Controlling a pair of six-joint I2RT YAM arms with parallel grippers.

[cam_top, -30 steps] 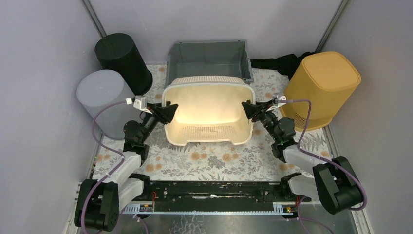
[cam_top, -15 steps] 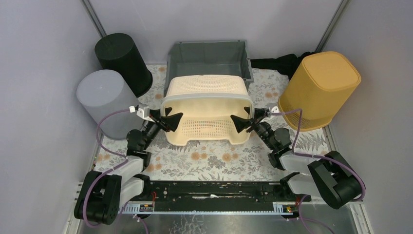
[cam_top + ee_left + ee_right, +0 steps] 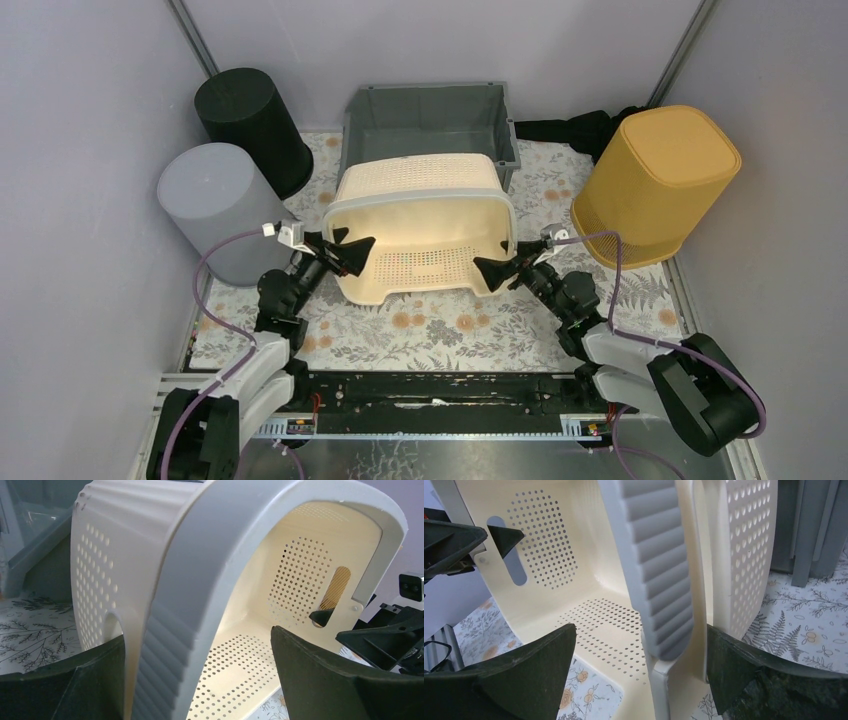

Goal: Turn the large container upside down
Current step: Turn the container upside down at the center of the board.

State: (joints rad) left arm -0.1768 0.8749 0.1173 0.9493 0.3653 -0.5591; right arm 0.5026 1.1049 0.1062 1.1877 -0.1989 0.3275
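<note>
One cream basket [image 3: 420, 215] lies on its side at frame centre, mouth toward the arms. One grey tub [image 3: 430, 115] sits behind it, one yellow bin [image 3: 660, 180] at right, and one grey bin [image 3: 215, 200] and one black bin [image 3: 250, 115] at upper left (closed ends up). There are two grippers. The left gripper [image 3: 355, 240] and right gripper [image 3: 492, 258] each gape wide, jaws straddling the basket's rim, released; contact unclear.

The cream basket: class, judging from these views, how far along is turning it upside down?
Done: the cream basket lies on its side, opening towards the near edge of the table. In hand: the left gripper and right gripper stand open astride its side rims, gripping nothing. Left: roll it on until the opening faces down.
</note>
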